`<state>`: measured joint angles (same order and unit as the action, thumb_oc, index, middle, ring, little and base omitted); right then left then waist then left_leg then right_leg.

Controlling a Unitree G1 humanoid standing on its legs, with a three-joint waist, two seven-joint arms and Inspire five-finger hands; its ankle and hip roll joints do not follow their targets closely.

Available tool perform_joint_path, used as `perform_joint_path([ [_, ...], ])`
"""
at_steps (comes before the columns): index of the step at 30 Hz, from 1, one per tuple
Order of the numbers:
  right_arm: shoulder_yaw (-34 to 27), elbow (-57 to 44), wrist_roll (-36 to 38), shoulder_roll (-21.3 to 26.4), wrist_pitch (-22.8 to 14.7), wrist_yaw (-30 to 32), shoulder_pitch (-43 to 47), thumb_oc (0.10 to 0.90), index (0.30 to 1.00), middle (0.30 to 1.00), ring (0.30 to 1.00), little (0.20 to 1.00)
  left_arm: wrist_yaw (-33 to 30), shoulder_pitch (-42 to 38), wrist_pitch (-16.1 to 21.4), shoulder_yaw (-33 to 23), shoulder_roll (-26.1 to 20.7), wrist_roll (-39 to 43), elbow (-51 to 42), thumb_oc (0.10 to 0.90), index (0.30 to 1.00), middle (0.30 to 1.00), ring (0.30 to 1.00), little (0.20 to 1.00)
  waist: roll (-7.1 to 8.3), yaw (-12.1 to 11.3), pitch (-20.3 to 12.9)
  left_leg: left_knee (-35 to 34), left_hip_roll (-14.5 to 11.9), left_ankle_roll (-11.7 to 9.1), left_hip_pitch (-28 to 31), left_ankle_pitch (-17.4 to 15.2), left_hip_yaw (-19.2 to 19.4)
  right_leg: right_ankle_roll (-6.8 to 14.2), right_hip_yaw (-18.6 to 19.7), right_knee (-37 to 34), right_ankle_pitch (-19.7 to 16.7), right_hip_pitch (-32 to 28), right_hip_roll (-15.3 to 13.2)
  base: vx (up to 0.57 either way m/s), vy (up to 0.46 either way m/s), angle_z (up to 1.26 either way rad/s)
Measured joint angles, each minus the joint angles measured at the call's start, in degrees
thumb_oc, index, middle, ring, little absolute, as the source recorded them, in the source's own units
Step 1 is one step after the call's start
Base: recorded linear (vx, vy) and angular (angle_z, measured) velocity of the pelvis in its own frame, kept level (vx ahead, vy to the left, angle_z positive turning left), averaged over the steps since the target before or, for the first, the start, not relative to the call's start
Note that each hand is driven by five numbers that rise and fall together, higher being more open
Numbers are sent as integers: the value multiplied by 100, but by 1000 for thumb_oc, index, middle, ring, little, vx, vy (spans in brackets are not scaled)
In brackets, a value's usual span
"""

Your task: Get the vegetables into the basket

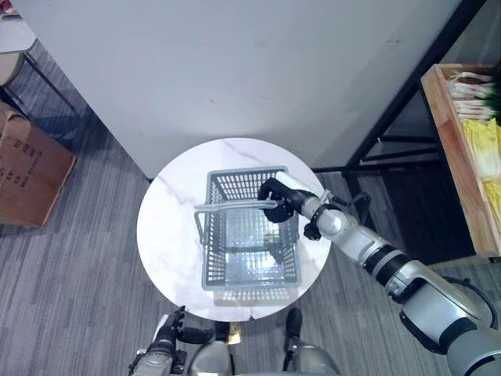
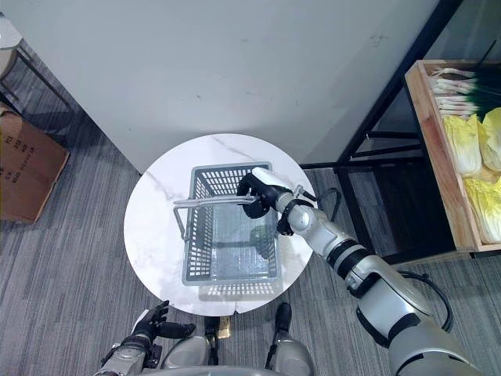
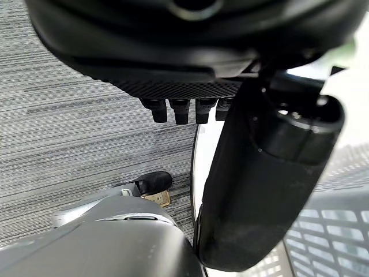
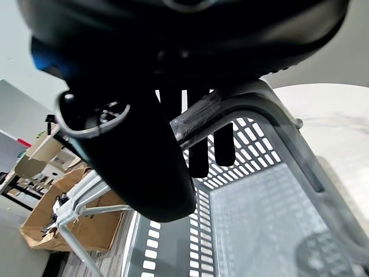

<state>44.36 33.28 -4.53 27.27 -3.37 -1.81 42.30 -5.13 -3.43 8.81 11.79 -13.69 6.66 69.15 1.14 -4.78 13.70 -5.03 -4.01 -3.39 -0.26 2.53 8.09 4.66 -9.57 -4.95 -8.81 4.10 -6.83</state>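
Observation:
A grey plastic basket (image 1: 250, 280) stands on the round white marble table (image 1: 167, 235), and nothing shows inside it. Its plastic handle (image 1: 229, 205) is raised across the basket. My right hand (image 1: 277, 197) reaches in from the right, its fingers curled round the right end of that handle (image 4: 198, 115). Vegetables lie in a wooden crate (image 2: 429, 133) on the shelf at far right: pale yellow cabbages (image 2: 463, 145) and white-stalked leeks (image 2: 454, 82). My left hand (image 1: 167, 334) hangs just above and outside the table's near edge with relaxed fingers, holding nothing.
A black metal shelf frame (image 1: 391, 125) stands between the table and the crate. A white partition (image 1: 235, 70) rises just behind the table. A cardboard box (image 1: 27, 168) sits on the grey carpet at left.

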Motion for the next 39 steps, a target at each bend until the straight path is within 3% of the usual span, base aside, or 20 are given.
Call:
perform_joint_path([
  [5,66,-216,36,14,19,-100,-98,400,300,300,300,300,-2,0,2,-12,13,-123,-5,900,1000,1000,1000,1000,-20,-11,-11,0,2,6,21,70,-14,0,-16,1,0,-33,-2,0,1,1],
  [12,68,-1090,494,471,22,-216,-773,400,300,300,300,300,-32,13,-51,-25,53,-226,-3,900,1000,1000,1000,1000,-65,38,-38,-2,0,1,78,63,-24,-1,-25,0,0,-101,-2,-2,1,1],
  [21,-1308,-2839,1131,2065,-58,-405,-2158,400,300,300,300,300,-20,140,-57,-188,59,-454,-18,900,1000,1000,1000,1000,-96,355,-67,-5,-6,-3,112,8,39,21,14,0,11,-103,0,8,-2,-2],
  [25,-1748,-3049,1110,2535,-134,-463,-2432,400,300,300,300,300,60,198,-87,-292,61,-468,3,900,1000,1000,1000,1000,-100,490,-74,-4,-19,2,228,5,115,-3,104,-1,-7,-164,22,35,0,-11],
  [30,-2196,-3191,1100,2658,-167,-506,-3032,400,300,300,300,300,121,252,-92,-288,71,-469,-8,900,1000,1000,1000,1000,-111,611,-83,20,-28,-3,328,-14,270,37,224,3,27,-184,42,-15,17,-16],
  [34,-2410,-3219,975,2630,-317,-516,-3428,400,300,300,300,300,131,196,-92,-249,66,-475,-8,900,1000,1000,1000,1000,-110,688,-72,435,2,-11,190,-134,384,38,412,181,65,-73,-5,-58,126,-24],
  [37,-2587,-3302,940,2611,-361,-519,-3648,400,300,300,300,300,134,228,-91,-246,47,-564,11,900,1000,1000,1000,1000,-100,776,-59,354,14,38,280,-250,668,75,638,327,63,83,0,-161,212,-53],
  [38,-2964,-3425,910,2504,-397,-474,-3962,400,300,300,300,300,136,198,-87,-235,19,-641,43,900,1000,1000,1000,1000,-31,886,-21,231,167,115,340,-272,1038,252,987,442,-144,355,-18,-251,201,-108],
  [39,-2963,-3426,884,2484,-405,-466,-3923,400,300,300,300,300,137,207,-83,-246,-9,-657,31,900,1000,1000,1000,1000,6,898,-2,173,211,142,358,-297,1209,378,1039,421,-235,478,-40,-242,210,-134],
])
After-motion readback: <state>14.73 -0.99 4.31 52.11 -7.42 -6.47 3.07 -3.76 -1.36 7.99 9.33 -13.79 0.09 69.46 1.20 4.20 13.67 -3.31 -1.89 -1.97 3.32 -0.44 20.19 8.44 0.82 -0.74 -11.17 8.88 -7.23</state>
